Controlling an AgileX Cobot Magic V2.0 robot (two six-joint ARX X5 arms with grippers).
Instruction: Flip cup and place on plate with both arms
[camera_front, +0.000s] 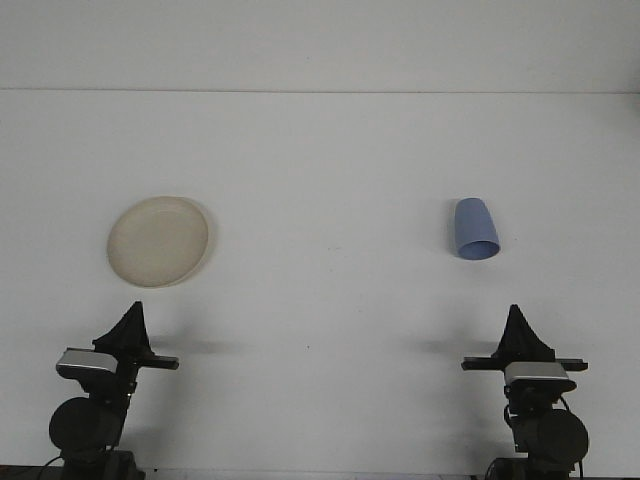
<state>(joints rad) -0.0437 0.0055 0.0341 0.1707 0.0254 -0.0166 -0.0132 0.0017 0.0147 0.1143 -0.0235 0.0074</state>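
A blue cup (474, 228) lies on its side on the white table, right of centre, with its open mouth turned toward me and slightly right. A cream plate (159, 240) rests flat on the left side, with nothing on it. My left gripper (137, 308) sits low at the near left edge, just in front of the plate, its black fingers meeting in a single point and holding nothing. My right gripper (515, 311) sits at the near right, a short way in front of the cup, its fingers also closed to a point with nothing in them.
The white table (330, 180) runs back to a straight far edge against a pale wall. Bare surface lies between the plate and the cup. Both arm bases stand at the bottom corners.
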